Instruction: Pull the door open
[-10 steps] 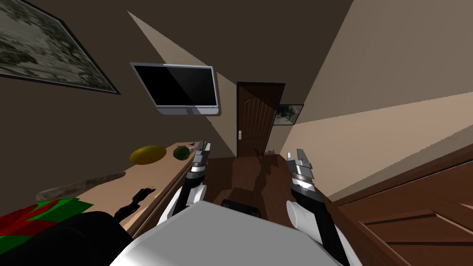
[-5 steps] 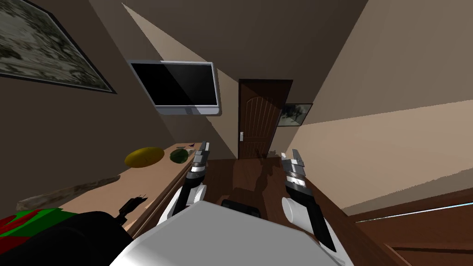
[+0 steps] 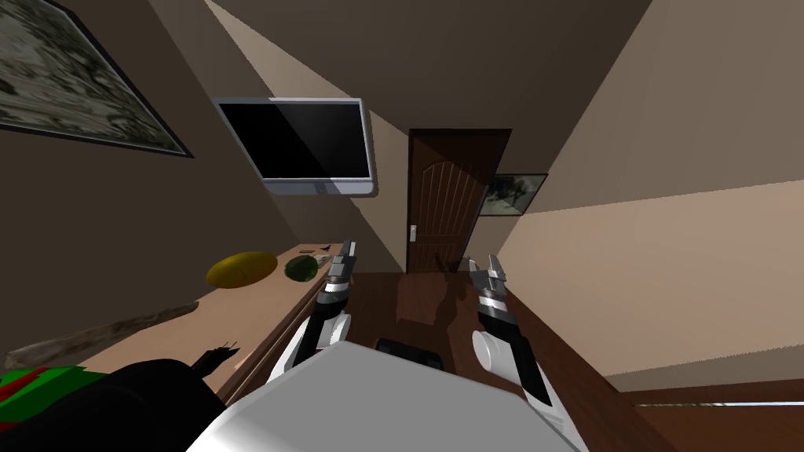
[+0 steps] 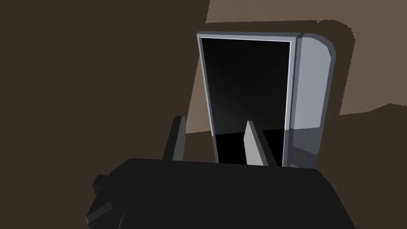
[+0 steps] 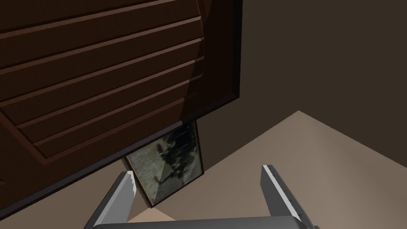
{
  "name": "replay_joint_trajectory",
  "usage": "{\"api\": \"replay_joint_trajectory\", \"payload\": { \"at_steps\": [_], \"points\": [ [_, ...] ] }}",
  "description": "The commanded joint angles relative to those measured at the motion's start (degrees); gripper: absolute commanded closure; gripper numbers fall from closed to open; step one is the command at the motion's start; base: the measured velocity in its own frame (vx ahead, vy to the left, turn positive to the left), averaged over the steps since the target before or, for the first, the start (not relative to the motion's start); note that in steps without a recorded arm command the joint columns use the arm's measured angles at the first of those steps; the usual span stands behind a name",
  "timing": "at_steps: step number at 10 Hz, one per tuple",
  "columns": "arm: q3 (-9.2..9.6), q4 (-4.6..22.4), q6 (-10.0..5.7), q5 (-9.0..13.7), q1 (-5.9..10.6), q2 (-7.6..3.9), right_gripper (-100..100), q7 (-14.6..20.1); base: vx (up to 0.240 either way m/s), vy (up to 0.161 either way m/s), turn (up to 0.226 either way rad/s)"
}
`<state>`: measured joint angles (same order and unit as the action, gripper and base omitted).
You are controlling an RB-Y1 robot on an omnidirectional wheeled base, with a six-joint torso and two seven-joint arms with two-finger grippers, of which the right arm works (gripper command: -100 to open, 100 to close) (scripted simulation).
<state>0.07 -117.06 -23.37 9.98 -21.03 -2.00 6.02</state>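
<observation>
Both forearms are stretched forward, side by side. The left gripper (image 3: 346, 253) is held near the end of a counter (image 3: 196, 314), its blades apart with nothing between them. The right gripper (image 3: 484, 267) is spread wide and is likewise empty. Well beyond both, at the corridor's far end, the dark brown door (image 3: 446, 204) is seen closed, with a pale handle (image 3: 413, 231) and a framed picture (image 3: 514, 194) just beside it.

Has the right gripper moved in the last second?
Yes. In the head view the right gripper has swung inward, closing on the foot of the door and on the left gripper.
</observation>
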Motion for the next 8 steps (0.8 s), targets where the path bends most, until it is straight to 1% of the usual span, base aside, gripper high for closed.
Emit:
{"api": "replay_joint_trajectory", "payload": {
  "at_steps": [1,8],
  "points": [
    [0.64,1.72,0.00,1.69,1.02,-0.42,-100,1.59,0.083,0.040,0.042],
    [3.76,9.43,-0.05,9.65,5.23,-2.18,-100,8.68,0.104,0.024,0.049]
  ]
}}
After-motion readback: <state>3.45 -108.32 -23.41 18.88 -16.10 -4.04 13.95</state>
